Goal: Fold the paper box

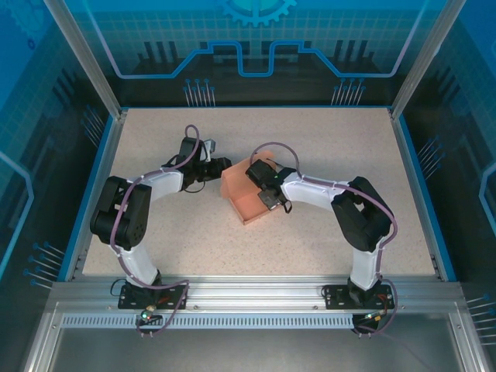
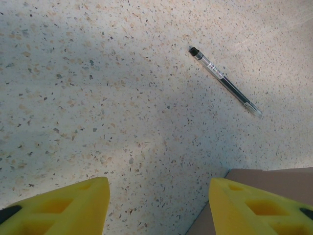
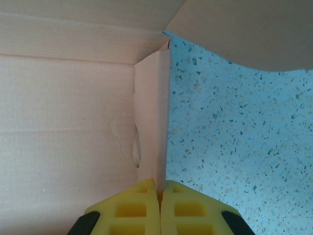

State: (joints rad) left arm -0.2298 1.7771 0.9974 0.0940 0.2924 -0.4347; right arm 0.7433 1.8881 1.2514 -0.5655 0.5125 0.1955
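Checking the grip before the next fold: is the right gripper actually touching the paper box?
Touching. The right wrist view shows the right gripper shut on a thin flap of the paper box, no gap showing.

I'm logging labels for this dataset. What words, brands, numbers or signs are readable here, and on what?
None can be read.
Any print on the pen is too small to read.
The paper box shows no print.
The gear graphic on the back wall carries no words.

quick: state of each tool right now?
Left tool: open, holding nothing.
Right tool: closed on a thin flap of the salmon-pink cardboard box.
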